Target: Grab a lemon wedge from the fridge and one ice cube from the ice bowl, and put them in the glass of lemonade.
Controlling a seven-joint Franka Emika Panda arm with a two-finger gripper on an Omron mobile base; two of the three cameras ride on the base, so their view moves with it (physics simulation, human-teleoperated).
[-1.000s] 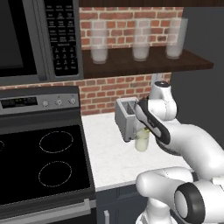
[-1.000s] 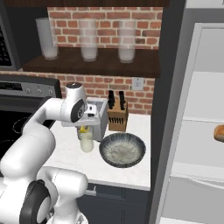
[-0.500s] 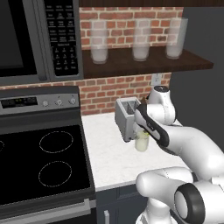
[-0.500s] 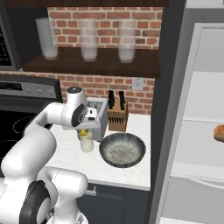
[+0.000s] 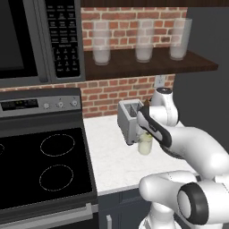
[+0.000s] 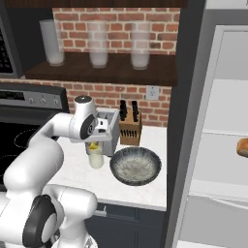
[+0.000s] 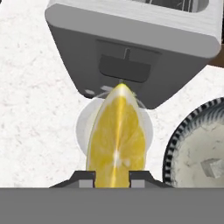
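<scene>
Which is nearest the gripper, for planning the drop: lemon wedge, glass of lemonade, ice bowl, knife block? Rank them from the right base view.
1. lemon wedge, held in the gripper
2. glass of lemonade, directly beneath
3. ice bowl, toward the fridge
4. knife block, against the brick wall

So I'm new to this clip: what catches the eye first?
The bright yellow lemon wedge, pinched in the gripper directly over the short clear glass of lemonade. Behind the glass stands a grey toaster; beside it, the wide speckled ice bowl.
</scene>
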